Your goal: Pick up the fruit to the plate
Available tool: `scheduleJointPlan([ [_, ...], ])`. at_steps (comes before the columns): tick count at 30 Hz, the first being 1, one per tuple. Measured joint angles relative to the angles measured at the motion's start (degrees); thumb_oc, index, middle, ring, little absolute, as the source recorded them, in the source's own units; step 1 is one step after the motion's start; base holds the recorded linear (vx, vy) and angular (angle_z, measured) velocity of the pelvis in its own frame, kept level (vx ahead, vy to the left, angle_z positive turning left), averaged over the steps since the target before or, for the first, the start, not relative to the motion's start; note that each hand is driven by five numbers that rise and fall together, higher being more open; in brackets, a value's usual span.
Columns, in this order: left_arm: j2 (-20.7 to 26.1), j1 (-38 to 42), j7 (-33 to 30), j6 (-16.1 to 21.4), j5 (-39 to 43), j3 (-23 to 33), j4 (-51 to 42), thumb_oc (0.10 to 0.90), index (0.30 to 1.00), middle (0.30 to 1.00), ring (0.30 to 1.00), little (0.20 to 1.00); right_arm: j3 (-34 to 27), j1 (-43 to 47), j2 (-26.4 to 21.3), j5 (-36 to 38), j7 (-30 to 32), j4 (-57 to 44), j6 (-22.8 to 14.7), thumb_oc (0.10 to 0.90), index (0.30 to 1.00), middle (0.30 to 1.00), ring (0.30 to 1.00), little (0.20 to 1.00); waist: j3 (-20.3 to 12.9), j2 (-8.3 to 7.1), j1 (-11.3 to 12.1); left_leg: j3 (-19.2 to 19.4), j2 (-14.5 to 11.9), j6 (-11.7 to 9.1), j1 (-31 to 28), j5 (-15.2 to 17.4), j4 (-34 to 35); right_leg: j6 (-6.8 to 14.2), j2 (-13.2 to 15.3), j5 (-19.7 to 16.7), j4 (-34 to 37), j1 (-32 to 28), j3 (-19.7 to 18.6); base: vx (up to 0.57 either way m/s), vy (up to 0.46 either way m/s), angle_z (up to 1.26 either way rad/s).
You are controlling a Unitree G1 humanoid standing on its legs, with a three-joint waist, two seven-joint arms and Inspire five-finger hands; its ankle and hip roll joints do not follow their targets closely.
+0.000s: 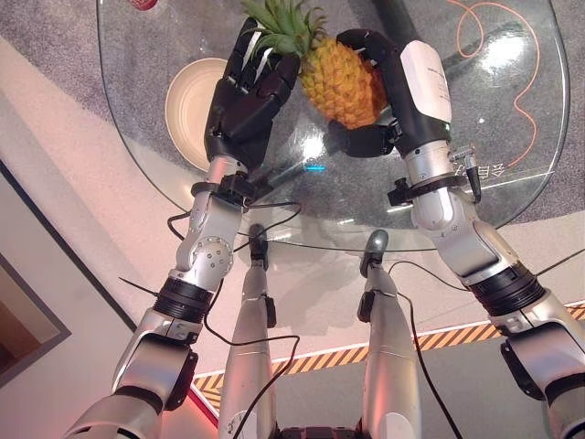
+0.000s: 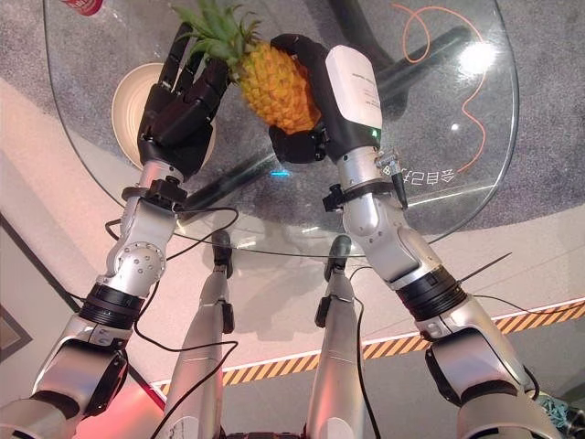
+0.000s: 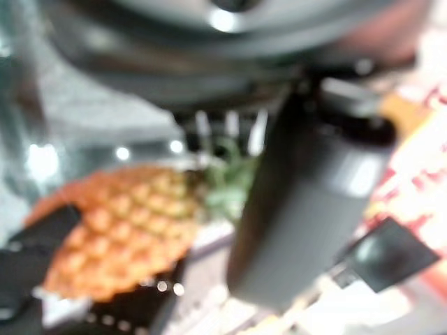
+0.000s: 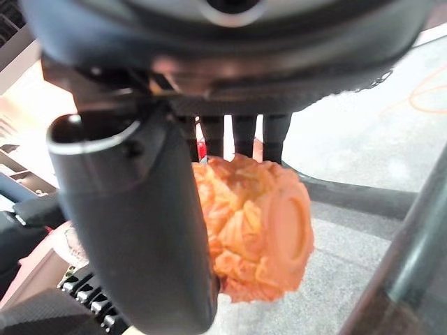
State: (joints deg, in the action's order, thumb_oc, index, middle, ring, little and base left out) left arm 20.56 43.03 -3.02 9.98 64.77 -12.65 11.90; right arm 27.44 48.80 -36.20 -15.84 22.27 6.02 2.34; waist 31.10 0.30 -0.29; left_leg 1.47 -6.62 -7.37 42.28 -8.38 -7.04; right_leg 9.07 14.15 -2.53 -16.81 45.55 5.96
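Note:
A pineapple (image 1: 338,82) with a green crown (image 1: 283,26) is held over the round glass table (image 1: 512,165) between my two hands. My right hand (image 1: 420,87) is shut on its orange body, fingers curled over the far side and thumb under the near side; the right wrist view shows the fruit's base (image 4: 260,230) past the thumb (image 4: 140,223). My left hand (image 1: 245,96) lies against the crown end with fairly straight fingers, its thumb (image 3: 307,202) beside the fruit (image 3: 119,230). A cream plate (image 1: 186,101) sits just left of the left hand, partly hidden by it.
A red object (image 1: 142,4) shows at the far left edge of the table. An orange line (image 1: 521,82) loops on the glass on the right. The table's near rim (image 1: 347,245) curves beneath my forearms.

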Motion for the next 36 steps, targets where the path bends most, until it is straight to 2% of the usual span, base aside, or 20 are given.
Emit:
scheduleJointPlan([
  [21,-0.4,0.0,0.0,0.6,4.3,-0.2,0.0,0.8,0.9,0.9,0.9,0.9,0.1,0.7,-0.2,0.0,-2.2,0.0,0.1,0.1,0.3,0.3,0.3,0.2,0.0,0.0,0.0,0.0,0.0,0.0,0.0,0.0,0.0,0.0,0.0,0.0,0.0,0.1,0.0,0.0,0.0,0.0],
  [36,-0.9,0.0,0.0,0.6,6.1,0.0,0.0,0.8,0.9,0.9,0.9,0.9,1.1,3.4,-2.8,-2.3,-4.6,0.0,0.1,0.1,0.3,0.3,0.3,0.2,0.0,0.0,0.1,0.0,0.0,0.0,0.0,0.0,0.0,0.0,0.0,0.0,0.0,0.1,0.0,0.0,0.0,0.0],
])
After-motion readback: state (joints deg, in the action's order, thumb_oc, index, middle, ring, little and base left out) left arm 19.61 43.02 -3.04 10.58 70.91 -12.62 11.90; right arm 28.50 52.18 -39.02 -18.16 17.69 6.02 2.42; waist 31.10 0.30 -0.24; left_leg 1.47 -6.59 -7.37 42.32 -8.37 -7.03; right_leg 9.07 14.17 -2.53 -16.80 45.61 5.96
